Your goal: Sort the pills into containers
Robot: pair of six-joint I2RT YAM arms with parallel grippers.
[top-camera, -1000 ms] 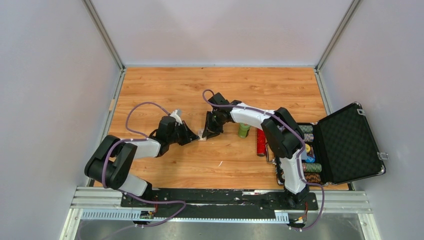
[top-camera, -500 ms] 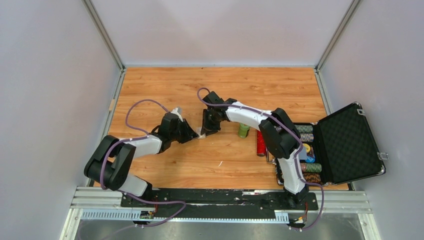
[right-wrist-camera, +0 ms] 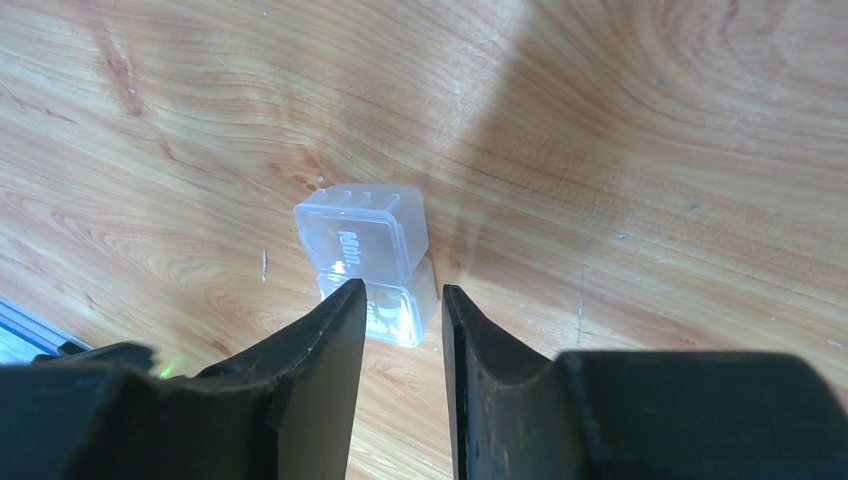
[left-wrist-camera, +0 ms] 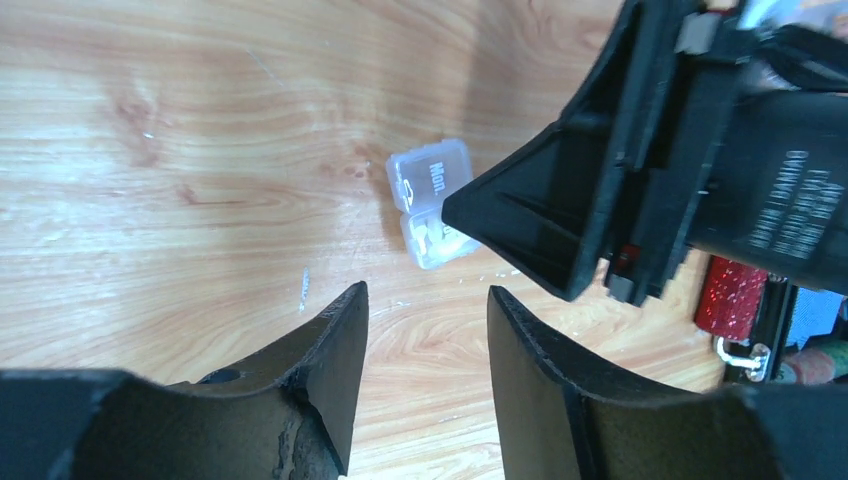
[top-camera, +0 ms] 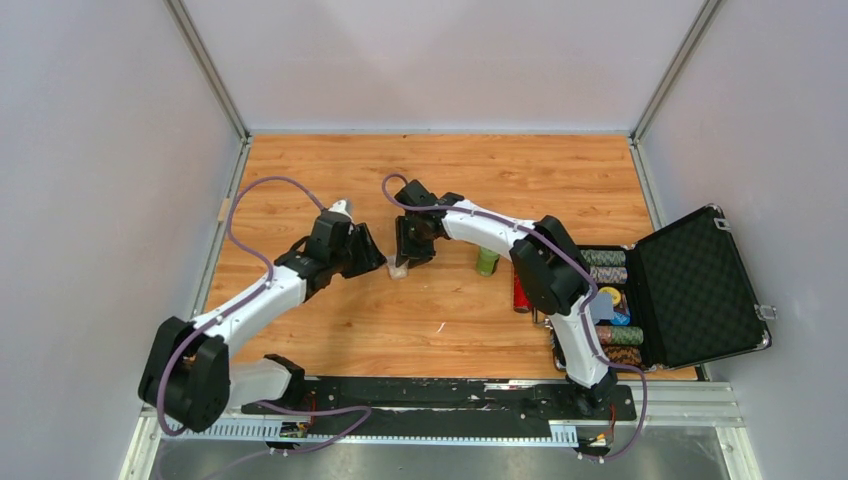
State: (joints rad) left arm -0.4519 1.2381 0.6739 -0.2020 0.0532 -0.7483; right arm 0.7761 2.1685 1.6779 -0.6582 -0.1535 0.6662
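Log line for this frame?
left gripper open, short of pill box | right gripper open, at box | box shut, pills inside

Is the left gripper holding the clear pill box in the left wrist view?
No: the clear pill box lies on the table, ahead of the empty left gripper.

The left arm (top-camera: 250, 305) now reaches out straighter, its elbow lower and further left than a second ago. The left gripper (top-camera: 378, 258) sits further up the table, a little back from the tiny transparent squarish plastic box (top-camera: 398, 269). The right gripper (top-camera: 405, 258) has shifted left and slightly further away, just over the box.
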